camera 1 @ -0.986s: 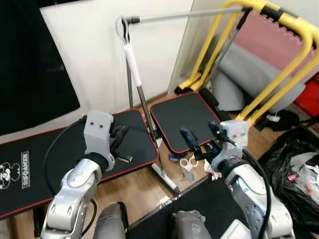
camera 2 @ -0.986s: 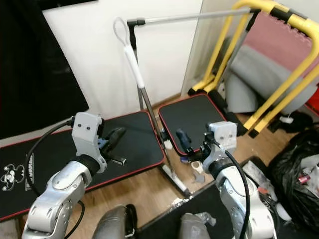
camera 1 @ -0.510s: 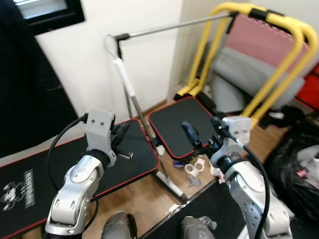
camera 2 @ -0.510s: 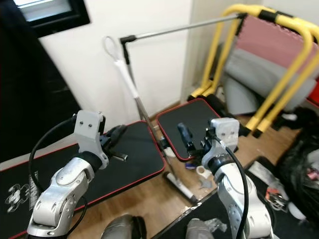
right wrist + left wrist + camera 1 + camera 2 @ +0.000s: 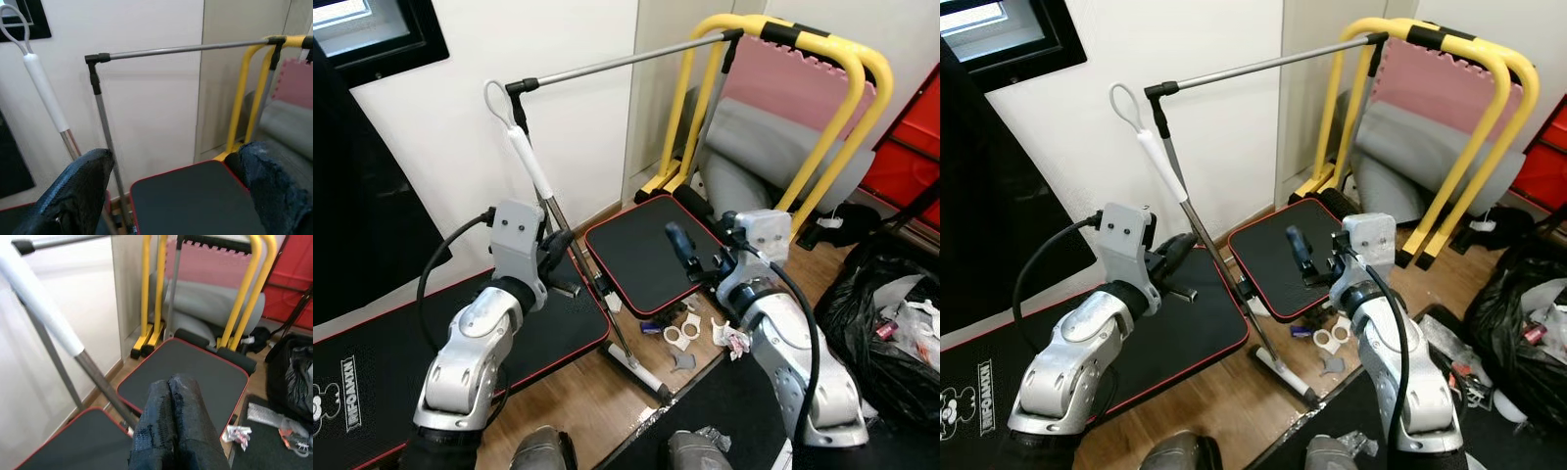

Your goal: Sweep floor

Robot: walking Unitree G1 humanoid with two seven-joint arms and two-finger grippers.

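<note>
A broom leans on the wall in front of a thin grey rack. Its white grip (image 5: 529, 163) has a loop on top, its metal shaft (image 5: 588, 281) slants down, and its head (image 5: 634, 365) rests on the wood floor. My left gripper (image 5: 558, 255) is raised close beside the shaft, fingers pressed together on nothing; in the left wrist view the shaft (image 5: 100, 384) passes beside the gripper (image 5: 170, 423). My right gripper (image 5: 703, 247) hovers open over a small black mat (image 5: 631, 250), fingers (image 5: 73, 196) wide apart. Litter lies below it: white tape rings (image 5: 680, 333), crumpled paper (image 5: 734, 338), a grey scrap (image 5: 683, 364).
The rack's grey rail (image 5: 617, 64) runs overhead to a yellow tube frame (image 5: 862, 78). A long black red-edged mat (image 5: 411, 343) lies on the left. A black rubbish bag (image 5: 901, 333) sits at the right, with a grey cushion (image 5: 773, 147) behind.
The camera has lifted and shifted, showing more of the wall. My left gripper now sits nearer the broom shaft. The right gripper stays open.
</note>
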